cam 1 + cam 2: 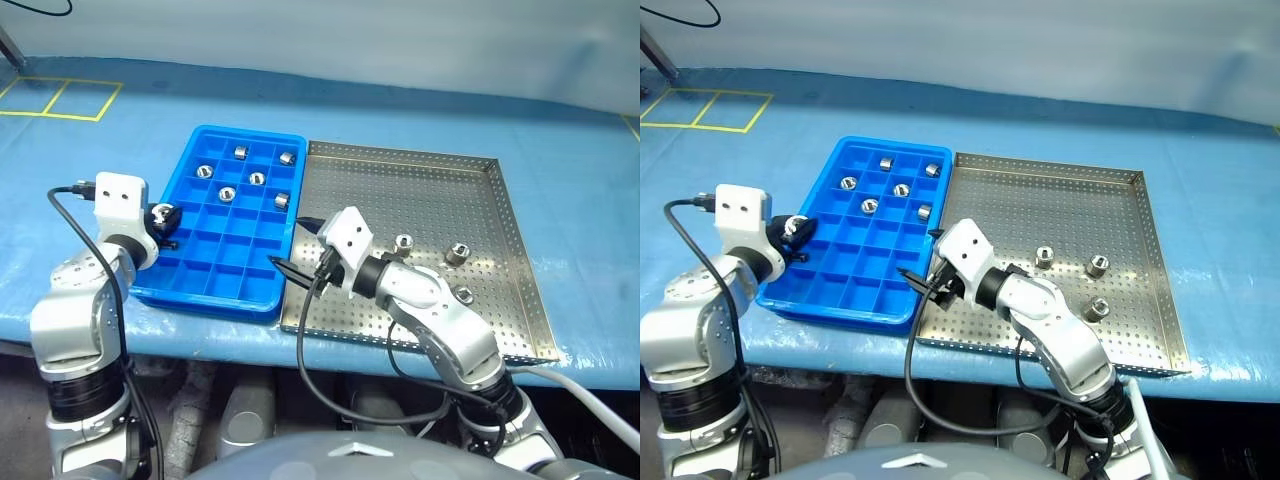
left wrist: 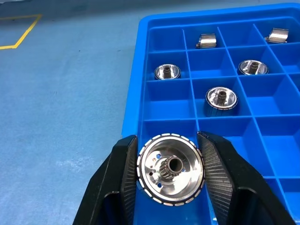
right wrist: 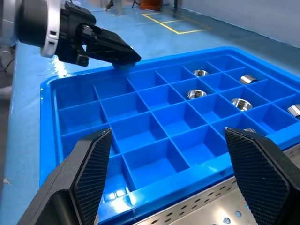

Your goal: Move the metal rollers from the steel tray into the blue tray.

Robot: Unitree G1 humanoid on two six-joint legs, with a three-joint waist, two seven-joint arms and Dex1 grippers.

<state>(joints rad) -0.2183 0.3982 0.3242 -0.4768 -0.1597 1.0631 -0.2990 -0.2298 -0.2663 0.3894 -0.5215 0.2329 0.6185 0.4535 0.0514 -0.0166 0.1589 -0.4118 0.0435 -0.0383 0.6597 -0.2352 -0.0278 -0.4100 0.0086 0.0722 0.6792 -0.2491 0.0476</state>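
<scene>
The left hand [image 2: 169,180] is pinching a shiny, ridged metal roller [image 2: 170,176] between ribbed black fingers [image 2: 216,173], hovering at the left edge of the gridded blue tray [image 1: 196,285]. The right hand [image 1: 296,247], fingers wide and empty, is reaching level over the seam with the perforated steel tray [image 1: 430,190], where three rollers [image 1: 404,243] are standing near its middle.

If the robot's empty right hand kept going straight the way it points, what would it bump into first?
Probably the blue tray: the right gripper, fingers open, points across it toward the left gripper. Depth is hard to judge.
</scene>
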